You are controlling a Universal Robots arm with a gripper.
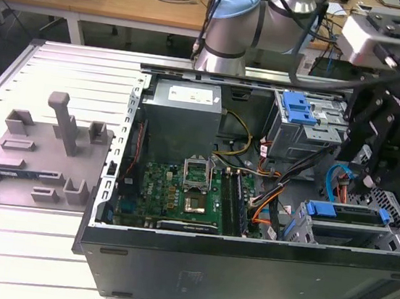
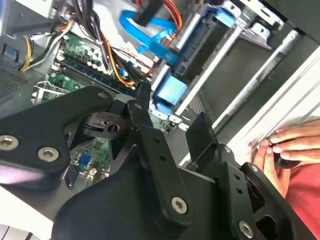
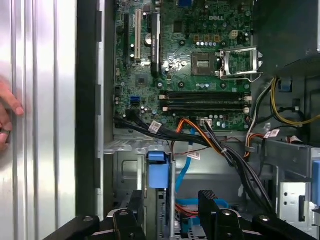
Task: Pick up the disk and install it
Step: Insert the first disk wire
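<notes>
fingers (image 2: 201, 131) spread wide and empty, gripping nothing, hung over the drive cage (image 1: 399, 239) at the corner of the open computer case (image 1: 243, 275) on the exterior view's right; contact with anything below not discernible. disk (image 1: 343, 212) seated on edge in that cage, below the fingers: blue plastic carrier along the upper edge, dark grey metal body under it, label face turned out of sight. in both wrist views, blue end of the carrier showing through the gap between the two black fingers, with nothing clamped in that gap. exterior view: grey arm (image 1: 231, 18) reaching in from the far side, whole case lying on a pale slatted surface (image 1: 64, 67), large grey power-supply box (image 1: 182, 114) at the far wall, green motherboard (image 1: 180, 191) beside it, small blue latch (image 1: 298, 107) on the upper bay, and a grey moulded fixture (image 1: 39, 152) well apart on the exterior view's left. second wrist view: a person's hand (image 2: 292, 145) resting on the surface just beside the case wall, and a flat blue cable (image 2: 150, 45) looping near the cage. first wrist view: motherboard from above, open processor socket (image 3: 240, 62), and a bundle of black and orange wires (image 3: 210, 140) crossing toward the cage.
</notes>
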